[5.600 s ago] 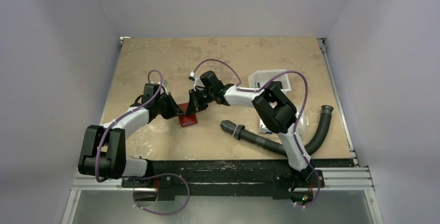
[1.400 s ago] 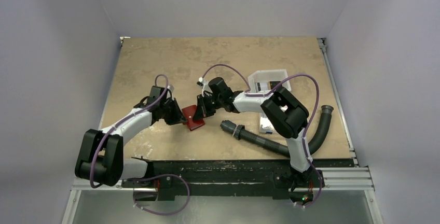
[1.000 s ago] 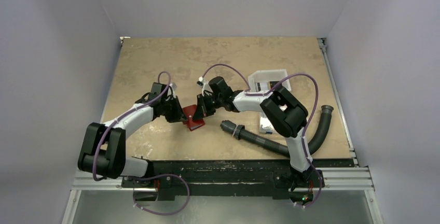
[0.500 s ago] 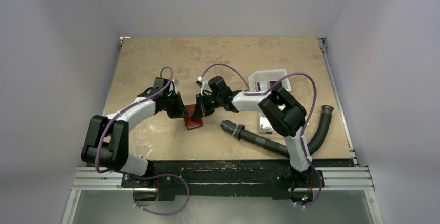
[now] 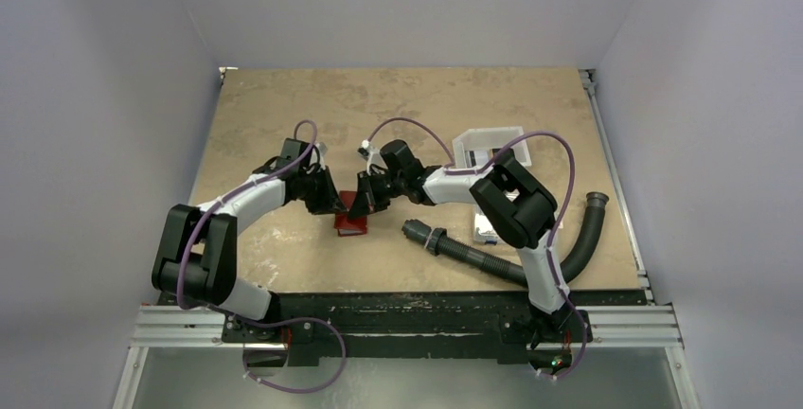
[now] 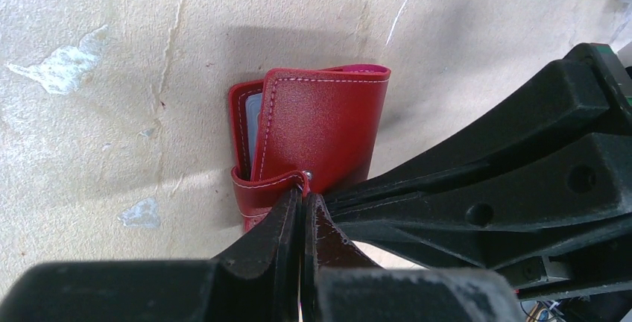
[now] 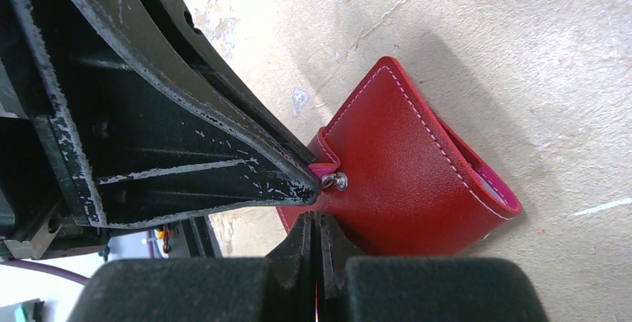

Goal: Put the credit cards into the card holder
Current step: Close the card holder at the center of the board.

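Looks like the closing-up stage: the red wallet (image 5: 350, 221) sits mid-table with a pale card (image 6: 252, 124) tucked inside. The left gripper (image 6: 302, 210) at its 10 o'clock and the right gripper (image 7: 314, 225) at 1 are both pinched shut by the tab (image 6: 264, 182) (actual grip unclear). Next I'd press the snap (image 7: 339, 181) home.

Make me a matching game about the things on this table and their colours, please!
Things:
1. card holder
2. corrugated hose
3. tray
4. credit card

Colours and states:
A. black, lying long and bent
B. pale blue, peeking out of a red cover
C. red, folded over
D. white, farthest back

Pairs: 1-C, 2-A, 3-D, 4-B
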Action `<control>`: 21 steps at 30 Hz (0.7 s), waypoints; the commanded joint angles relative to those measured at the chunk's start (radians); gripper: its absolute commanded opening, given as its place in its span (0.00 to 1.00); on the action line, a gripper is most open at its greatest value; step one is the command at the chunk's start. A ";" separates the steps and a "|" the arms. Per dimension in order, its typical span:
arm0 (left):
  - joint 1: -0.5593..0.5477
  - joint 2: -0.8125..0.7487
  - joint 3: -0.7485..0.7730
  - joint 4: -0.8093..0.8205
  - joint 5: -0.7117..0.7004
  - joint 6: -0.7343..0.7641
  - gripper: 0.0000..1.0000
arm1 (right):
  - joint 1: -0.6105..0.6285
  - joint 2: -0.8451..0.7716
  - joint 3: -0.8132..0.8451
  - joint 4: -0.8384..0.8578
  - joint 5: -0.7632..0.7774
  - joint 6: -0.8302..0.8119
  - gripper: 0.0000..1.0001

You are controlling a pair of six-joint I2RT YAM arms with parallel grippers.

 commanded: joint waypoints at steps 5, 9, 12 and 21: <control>-0.006 0.050 0.027 0.063 -0.010 0.035 0.00 | -0.043 -0.014 -0.078 -0.048 -0.015 0.027 0.00; -0.006 0.051 0.029 0.048 -0.020 0.052 0.00 | -0.093 -0.050 -0.051 -0.088 -0.069 0.009 0.00; -0.006 0.052 0.028 0.041 -0.030 0.060 0.00 | -0.116 -0.071 -0.029 -0.117 -0.065 -0.009 0.00; -0.004 0.066 0.031 0.045 -0.027 0.084 0.00 | -0.119 -0.006 0.068 -0.210 0.002 -0.082 0.00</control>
